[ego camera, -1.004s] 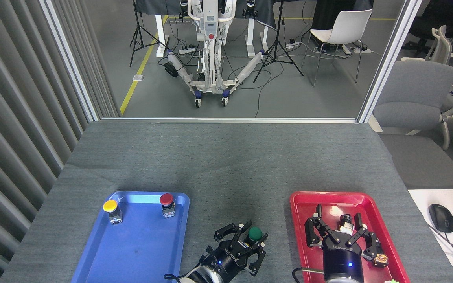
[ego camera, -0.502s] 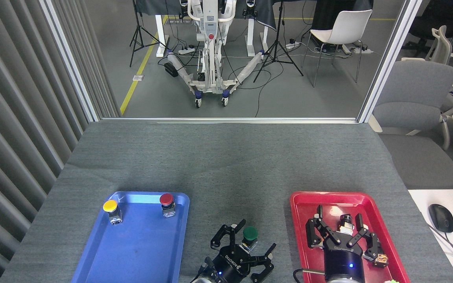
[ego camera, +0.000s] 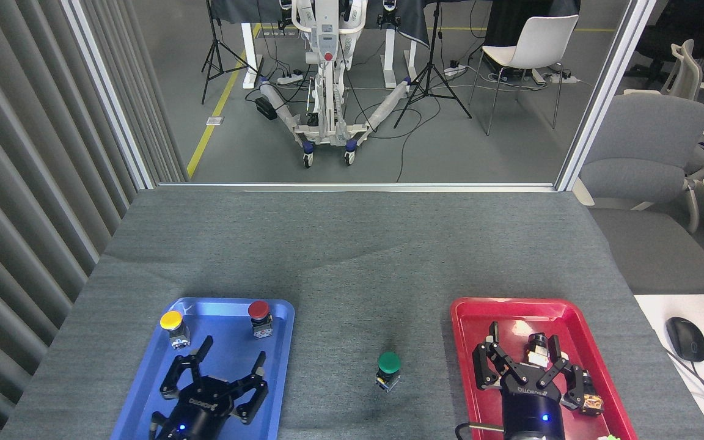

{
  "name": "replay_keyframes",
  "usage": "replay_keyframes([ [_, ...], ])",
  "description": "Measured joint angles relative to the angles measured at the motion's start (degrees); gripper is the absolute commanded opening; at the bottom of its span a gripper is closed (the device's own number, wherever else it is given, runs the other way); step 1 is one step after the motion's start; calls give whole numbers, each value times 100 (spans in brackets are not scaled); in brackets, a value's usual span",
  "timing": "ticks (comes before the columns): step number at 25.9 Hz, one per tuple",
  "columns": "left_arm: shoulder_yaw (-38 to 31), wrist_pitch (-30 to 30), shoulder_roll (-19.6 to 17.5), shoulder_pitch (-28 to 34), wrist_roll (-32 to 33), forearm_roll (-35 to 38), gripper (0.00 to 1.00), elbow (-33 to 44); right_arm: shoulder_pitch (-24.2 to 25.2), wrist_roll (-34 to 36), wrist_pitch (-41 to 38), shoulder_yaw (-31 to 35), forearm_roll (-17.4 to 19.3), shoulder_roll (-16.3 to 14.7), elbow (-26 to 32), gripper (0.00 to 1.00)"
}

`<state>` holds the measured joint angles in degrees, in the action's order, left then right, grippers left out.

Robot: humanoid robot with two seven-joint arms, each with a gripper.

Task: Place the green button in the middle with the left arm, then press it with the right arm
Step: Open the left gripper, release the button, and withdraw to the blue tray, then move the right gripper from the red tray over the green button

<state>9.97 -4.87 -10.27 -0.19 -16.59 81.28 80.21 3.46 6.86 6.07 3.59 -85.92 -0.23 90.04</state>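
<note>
The green button (ego camera: pixel 388 365) stands upright and alone on the grey felt in the middle (ego camera: pixel 364 287), between the two trays. My left gripper (ego camera: pixel 231 357) hovers over the blue tray (ego camera: pixel 144 385), well left of the button, its fingers spread open and empty. My right gripper (ego camera: pixel 524 349) sits over the red tray (ego camera: pixel 468 318), to the right of the button, fingers spread open with nothing held.
A yellow-capped button (ego camera: pixel 172 324) and a red-capped button (ego camera: pixel 259 314) stand at the far end of the blue tray. A small black-and-white part (ego camera: pixel 535 346) and a small brown cube (ego camera: pixel 592 403) lie in the red tray. A white desk with a mouse (ego camera: pixel 685 338) is at right.
My left gripper let go of the green button and pulled away left, over the blue tray. The button now stands alone on the felt. The right gripper has barely moved.
</note>
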Motion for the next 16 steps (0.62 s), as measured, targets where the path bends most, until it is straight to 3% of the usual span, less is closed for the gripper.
replay_keyframes([
  [3, -583, -65, -148, 263, -37, -104, 99, -3, 13, -8, -10, -139, 3, -94, -25, 98],
  [8, -976, -44, -236, 530, -53, -132, 99, 16, 22, -59, -248, -446, -140, -177, -80, 30],
  [11, -1075, 2, -236, 602, -54, -142, 99, 44, 12, -77, -629, -620, -272, -194, -106, 0],
  [16, -1230, 16, -229, 661, -32, -154, 99, 61, 7, -87, -1239, -888, -348, -139, -242, 0],
])
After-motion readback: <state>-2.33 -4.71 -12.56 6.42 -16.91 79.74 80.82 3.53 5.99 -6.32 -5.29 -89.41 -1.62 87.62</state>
